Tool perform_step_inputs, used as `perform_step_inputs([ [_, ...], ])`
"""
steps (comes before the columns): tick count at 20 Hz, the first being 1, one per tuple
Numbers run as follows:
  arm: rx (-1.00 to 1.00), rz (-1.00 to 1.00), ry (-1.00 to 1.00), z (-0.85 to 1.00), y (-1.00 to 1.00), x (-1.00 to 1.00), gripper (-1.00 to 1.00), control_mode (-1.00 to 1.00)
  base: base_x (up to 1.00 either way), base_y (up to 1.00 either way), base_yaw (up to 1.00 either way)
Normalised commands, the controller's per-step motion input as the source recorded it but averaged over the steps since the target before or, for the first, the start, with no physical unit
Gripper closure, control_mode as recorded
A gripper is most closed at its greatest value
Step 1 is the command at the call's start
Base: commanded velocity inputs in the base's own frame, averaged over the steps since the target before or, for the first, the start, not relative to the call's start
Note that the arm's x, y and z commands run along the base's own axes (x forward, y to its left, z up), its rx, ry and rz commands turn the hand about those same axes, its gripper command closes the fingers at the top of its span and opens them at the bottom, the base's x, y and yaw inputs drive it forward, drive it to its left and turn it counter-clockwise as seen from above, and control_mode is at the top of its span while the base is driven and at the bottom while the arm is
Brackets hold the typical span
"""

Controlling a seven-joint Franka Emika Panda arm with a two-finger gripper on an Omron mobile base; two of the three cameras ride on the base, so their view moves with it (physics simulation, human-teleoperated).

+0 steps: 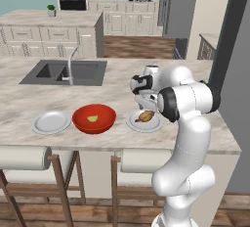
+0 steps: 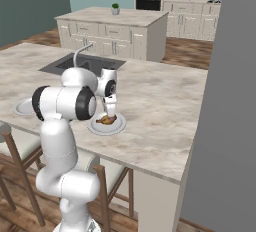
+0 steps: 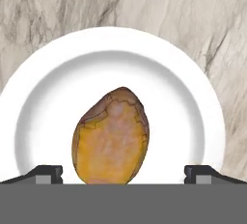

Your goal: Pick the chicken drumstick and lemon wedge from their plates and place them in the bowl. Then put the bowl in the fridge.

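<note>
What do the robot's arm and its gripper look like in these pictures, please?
The arm is glossy white with rounded, tubular links and dark, near-black bands at the joints. The gripper ends in two small dark, blocky fingertips. No cables or markings are visible.

Drumstick's [image 3: 111, 138] lower end cut off
</note>
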Motion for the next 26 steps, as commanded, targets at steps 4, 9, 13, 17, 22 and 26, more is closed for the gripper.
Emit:
perform_step_inputs([
  [4, 0.00, 0.00, 0.08, -0.22, 0.00, 0.34, -1.00, -1.00, 0.00, 0.00, 0.00],
  [9, 0.00, 0.00, 0.08, -0.19, 0.03, 0.07, -1.00, -1.00, 0.00, 0.00, 0.00],
  [13, 0.00, 0.00, 0.05, -0.13, 0.10, -0.06, -1.00, -1.00, 0.00, 0.00, 0.00],
  [17, 0.00, -0.01, 0.02, -0.12, 0.06, -0.13, -1.00, -1.00, 0.00, 0.00, 0.00],
  [22, 0.00, -0.03, 0.00, -0.13, 0.06, -0.32, -1.00, -1.00, 0.00, 0.00, 0.00],
  [26, 0.00, -0.07, -0.10, -0.07, 0.03, -0.38, -1.00, -1.00, 0.00, 0.00, 0.00],
])
